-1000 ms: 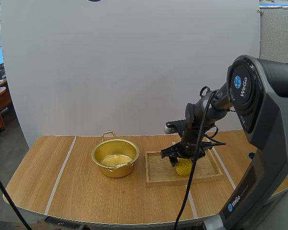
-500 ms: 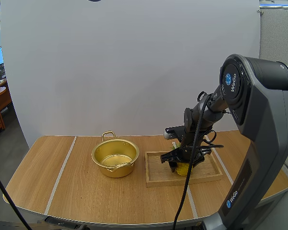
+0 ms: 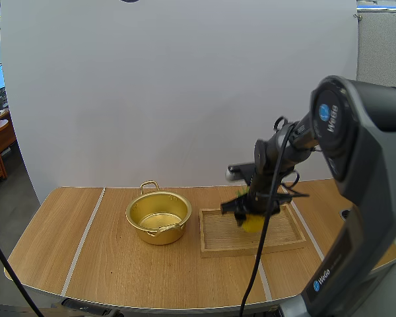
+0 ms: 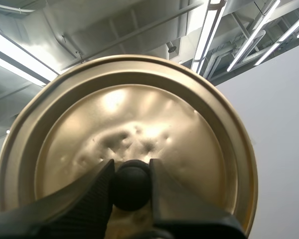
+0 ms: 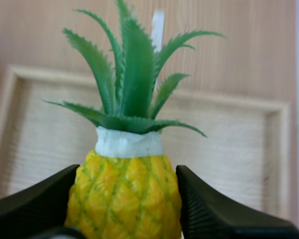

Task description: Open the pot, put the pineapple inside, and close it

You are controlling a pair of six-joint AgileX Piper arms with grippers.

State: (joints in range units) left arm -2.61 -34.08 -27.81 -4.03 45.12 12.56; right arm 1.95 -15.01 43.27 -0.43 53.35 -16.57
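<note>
Right tool [image 3: 245, 216]: grasping the pineapple [image 3: 254, 224], clenched on the yellow body from both sides. In the right wrist view the right tool [image 5: 129, 181] pinches the fruit low on its body; the pineapple [image 5: 124, 199] is on its side, with a white collar and green leaves pointing away from the tool.

Position: pineapple held over the wooden tray [image 3: 214, 246], toward its far side. Cannot tell whether its base touches the tray floor. The right wrist view shows the tray [image 5: 284, 149] lying under and beyond the fruit, with the counter [image 5: 239, 50] past its far rim.

Pot [image 3: 158, 216]: gold, lid off, nothing in it. It stands on the counter [image 3: 99, 264] just left of the tray, apart from it. One loop handle is at the far rim, another faces the near edge.

Left tool [image 4: 131, 170]: clenched on the black knob [image 4: 131, 191] of the lid [image 4: 134, 114], one finger on each side of it. The lid is gold, round and dimpled near the centre, its knob side turned to the wrist camera.
</note>
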